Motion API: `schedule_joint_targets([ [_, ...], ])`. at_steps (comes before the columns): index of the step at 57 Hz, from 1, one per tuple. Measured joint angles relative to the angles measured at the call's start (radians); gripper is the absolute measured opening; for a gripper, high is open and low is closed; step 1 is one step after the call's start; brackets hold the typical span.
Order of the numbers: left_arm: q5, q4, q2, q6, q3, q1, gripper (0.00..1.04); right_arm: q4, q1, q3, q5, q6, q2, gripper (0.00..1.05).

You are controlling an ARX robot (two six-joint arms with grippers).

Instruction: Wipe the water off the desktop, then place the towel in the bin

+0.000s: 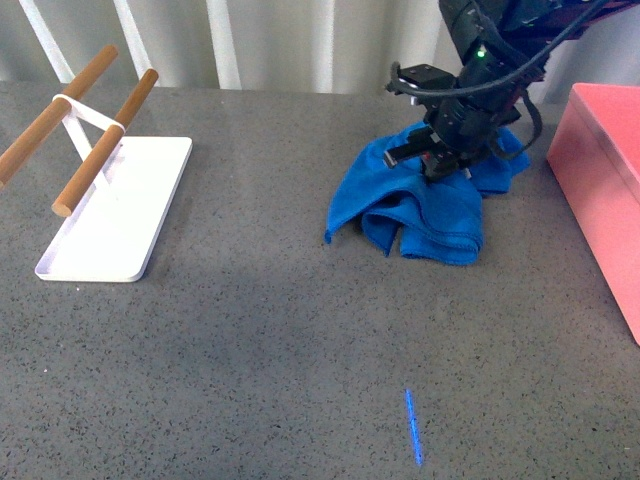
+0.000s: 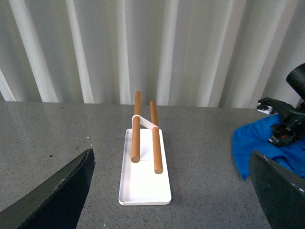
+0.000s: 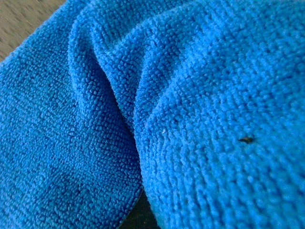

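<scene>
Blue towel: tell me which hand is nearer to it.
Right. The right hand is down on the towel, in its folds. The left hand is open and well apart from it, facing the white tray, with the towel off to one side.

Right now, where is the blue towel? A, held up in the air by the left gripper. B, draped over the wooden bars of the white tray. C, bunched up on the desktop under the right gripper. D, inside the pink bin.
C: the towel lies crumpled on the desktop with the right gripper down on it, beside the bin rather than in it.
</scene>
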Motion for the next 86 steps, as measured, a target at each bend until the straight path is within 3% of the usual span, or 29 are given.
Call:
schedule_joint_targets([
  [19,0.0,0.0,0.0,0.0,0.0,0.0,0.98,-0.006,0.147,0.12,-0.115,0.044,0.045,0.04],
  [27,0.0,0.0,0.0,0.0,0.0,0.0,0.98,0.078,0.192,-0.018,-0.129,0.072,-0.031,0.04],
  [40,0.0,0.0,0.0,0.0,0.0,0.0,0.98,0.181,0.201,-0.319,-0.05,0.138,-0.255,0.04],
  [53,0.0,0.0,0.0,0.0,0.0,0.0,0.98,0.158,0.169,-0.49,-0.041,0.131,-0.52,0.04],
  [67,0.0,0.0,0.0,0.0,0.0,0.0,0.98,-0.05,0.121,-0.343,0.015,0.125,-0.735,0.04],
  [75,0.0,0.0,0.0,0.0,0.0,0.0,0.98,-0.224,0.014,-0.168,0.194,0.185,-0.752,0.04],
  [86,0.0,0.0,0.0,0.0,0.0,0.0,0.98,-0.244,-0.15,-0.265,0.258,0.222,-0.841,0.04],
])
